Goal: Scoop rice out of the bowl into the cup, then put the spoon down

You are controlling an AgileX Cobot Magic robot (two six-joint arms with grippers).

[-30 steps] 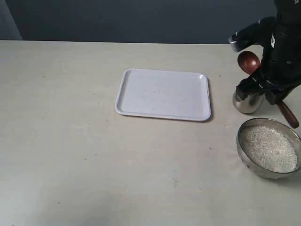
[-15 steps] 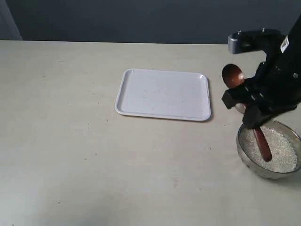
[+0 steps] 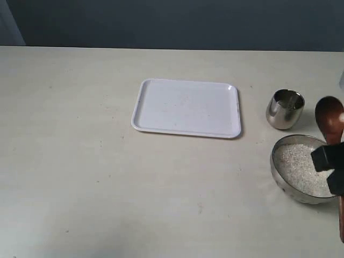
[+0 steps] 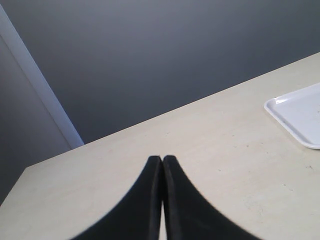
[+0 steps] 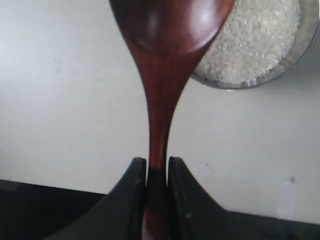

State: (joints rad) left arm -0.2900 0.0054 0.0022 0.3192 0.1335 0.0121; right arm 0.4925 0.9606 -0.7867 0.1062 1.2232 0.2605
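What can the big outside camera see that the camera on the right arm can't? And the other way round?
Of the two, only the exterior view shows the white tray and the small steel cup. Only the right wrist view shows, up close, the right gripper pinching the wooden spoon by its thin handle. Both views show the spoon, the steel bowl and the rice in it.

No text, label, brand, number or sign can be read in any view. The spoon [image 5: 159, 100] clamped between the right gripper [image 5: 156, 170] fingers [image 5: 131, 187] is plain wood. The bowl [image 3: 284, 187] just beyond the fingertips, the cup [image 3: 285, 109] and the tray [image 3: 185, 107] show bare surfaces.
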